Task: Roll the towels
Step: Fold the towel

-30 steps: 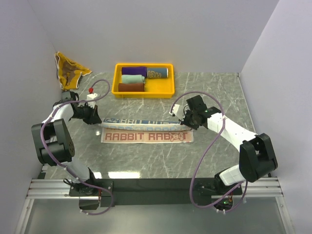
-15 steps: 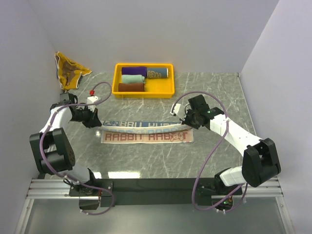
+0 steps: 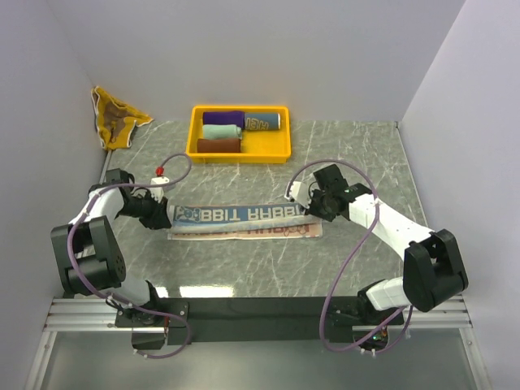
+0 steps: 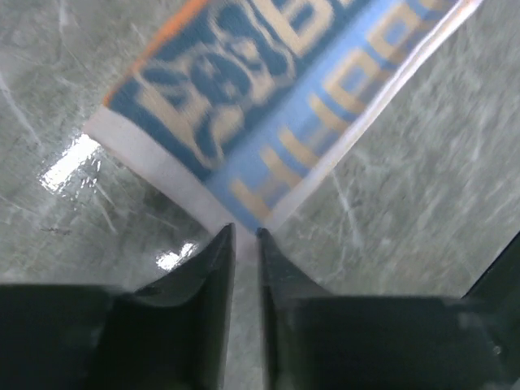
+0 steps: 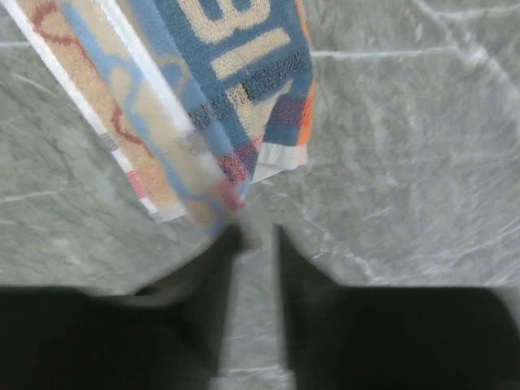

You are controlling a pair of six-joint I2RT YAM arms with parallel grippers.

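- Towel [image 3: 244, 219] with RABBIT lettering: a long narrow strip, being folded lengthwise, its upper layer still raised off the table along the near edge, spanning the space between the two grippers.
- Left gripper [image 4: 246, 234]: jaws parted by a narrow slit with nothing between them. One end corner of the strip sits just ahead of the tips, touching or nearly so.
- Right gripper [image 5: 256, 236]: jaws slightly spread, with bare table showing in the gap. The opposite end corner lies just ahead of the tips, toward one finger. This view is blurred, so contact cannot be confirmed.
- Step in hand, as judged: the lengthwise fold is still being laid down; the upper layer has yet to come down over the lower one before the strip is rolled from one end.
- Check the fold first. A red-lettered lower layer shows along the near edge of the strip, so the layers are not yet flush. Expect one uneven roll face unless they are squared.
- Choose one end as the start. Take both layers between the jaws at the short edge, not at a single corner, or the layers may slide apart.
- Use the other gripper to press down the far end, keeping the strip taut and straight.
- Turn the first edge over tightly, because a loose core will likely slump.
- Finished rolls [image 3: 236, 130] lie in the yellow tray [image 3: 195, 152], beyond both sets of jaws. Another towel [image 3: 118, 120] lies crumpled in the corner beyond the left jaws.
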